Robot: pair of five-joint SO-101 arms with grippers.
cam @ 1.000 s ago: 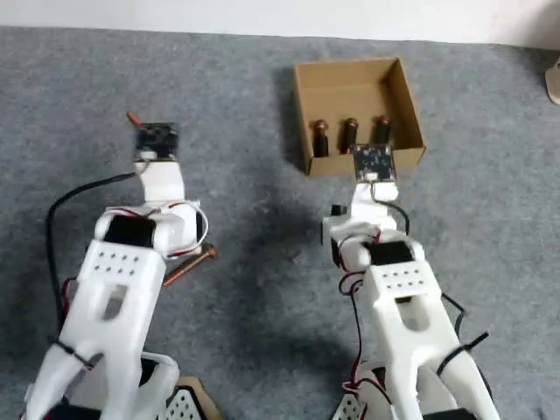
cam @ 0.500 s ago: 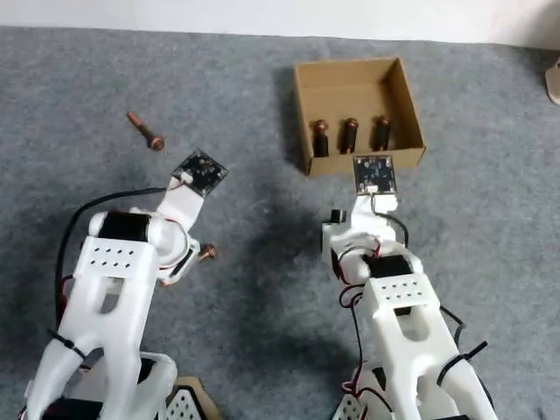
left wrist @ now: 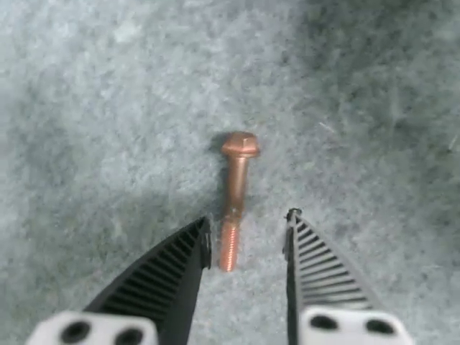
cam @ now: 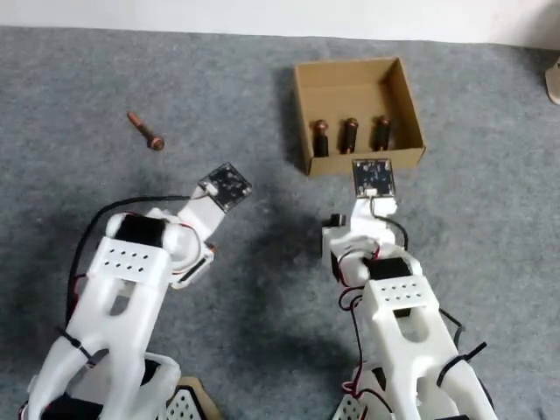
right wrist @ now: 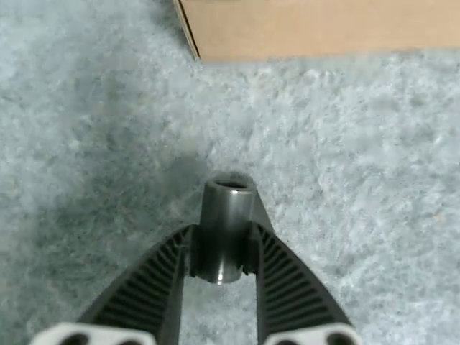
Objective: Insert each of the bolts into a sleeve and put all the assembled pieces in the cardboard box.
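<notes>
A copper bolt lies on the grey carpet, its threaded end between the fingertips of my open left gripper, closer to one finger. My right gripper is shut on a dark grey sleeve, held upright just above the carpet in front of the cardboard box. In the high view the box holds three assembled pieces side by side. Another bolt lies far left on the carpet. The left arm angles toward the middle; the right arm stands before the box.
Grey carpet covers the whole work area. Open floor lies between the two arms and left of the box. A pale object pokes in at the right edge.
The left arm swung from beside the far-left bolt back toward the middle, and its wrist now hangs over another bolt. The right arm drew back slightly from the box with the sleeve.
</notes>
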